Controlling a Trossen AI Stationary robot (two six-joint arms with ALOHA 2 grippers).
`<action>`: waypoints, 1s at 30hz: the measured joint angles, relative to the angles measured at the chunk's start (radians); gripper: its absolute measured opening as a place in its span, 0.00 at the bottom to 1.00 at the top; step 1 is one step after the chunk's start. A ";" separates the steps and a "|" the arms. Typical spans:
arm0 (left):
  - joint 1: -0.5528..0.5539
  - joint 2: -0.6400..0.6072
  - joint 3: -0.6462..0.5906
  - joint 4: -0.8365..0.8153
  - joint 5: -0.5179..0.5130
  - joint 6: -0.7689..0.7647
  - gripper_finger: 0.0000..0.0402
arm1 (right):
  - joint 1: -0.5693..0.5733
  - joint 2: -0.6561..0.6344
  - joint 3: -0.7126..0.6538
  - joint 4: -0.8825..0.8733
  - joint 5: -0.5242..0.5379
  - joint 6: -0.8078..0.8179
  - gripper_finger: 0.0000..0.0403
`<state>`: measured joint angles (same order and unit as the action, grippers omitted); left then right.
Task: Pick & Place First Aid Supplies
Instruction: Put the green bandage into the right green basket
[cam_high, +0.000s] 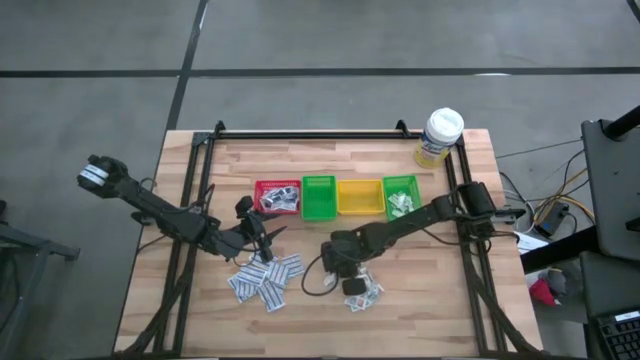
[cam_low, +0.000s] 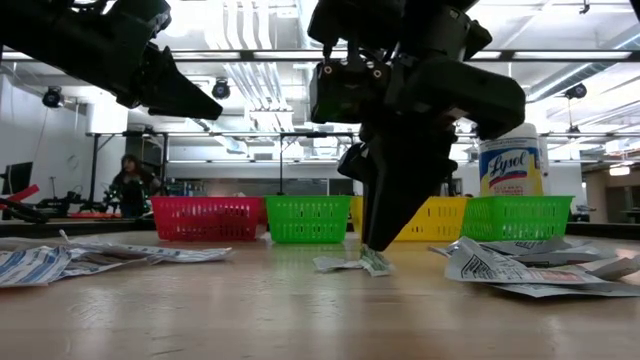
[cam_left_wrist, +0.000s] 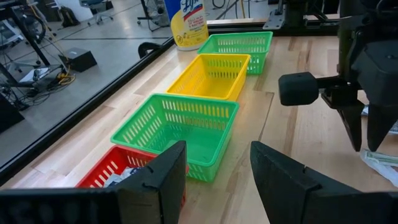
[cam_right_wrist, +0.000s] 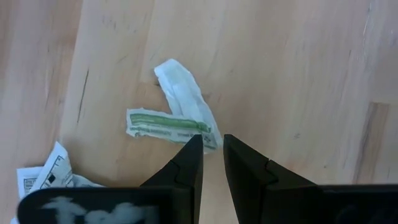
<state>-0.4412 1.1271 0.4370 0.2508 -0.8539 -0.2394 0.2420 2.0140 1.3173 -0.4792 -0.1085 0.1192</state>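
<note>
Wooden bench (cam_high: 440, 310), pick step: right gripper (cam_right_wrist: 212, 149) jaws nearly clenched on green-striped packet (cam_right_wrist: 168, 124); left gripper (cam_left_wrist: 214, 171) released, waiting. Next: lift to bin.

there were four small plastic bins in one row: one red bin (cam_high: 277, 197), two green ones (cam_high: 319, 197) (cam_high: 400, 195) and one yellow bin (cam_high: 359, 196), and one white-capped bottle (cam_high: 439, 136) stood past the far green one. two dark arms worked over the table, each with one two-finger gripper: the left gripper (cam_high: 262, 238) and the right gripper (cam_high: 345, 268). one green-printed packet and one plain white wrapper lay crossed just ahead of the right gripper's fingertips, while the white packets in the two loose piles (cam_high: 265, 279) (cam_high: 364, 293) overlapped too much to count.
</note>
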 joint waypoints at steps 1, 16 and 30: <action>0.000 0.000 0.000 0.000 0.000 0.000 0.45 | 0.000 0.000 -0.002 0.004 0.000 -0.003 0.15; 0.000 0.000 0.000 0.002 0.000 0.000 0.45 | 0.000 0.001 -0.015 0.020 0.003 -0.022 0.12; 0.000 0.000 0.000 0.002 0.000 0.000 0.45 | -0.001 0.053 -0.007 0.021 0.005 -0.025 0.02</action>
<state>-0.4412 1.1271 0.4370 0.2527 -0.8539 -0.2390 0.2409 2.0668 1.3106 -0.4583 -0.1032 0.0944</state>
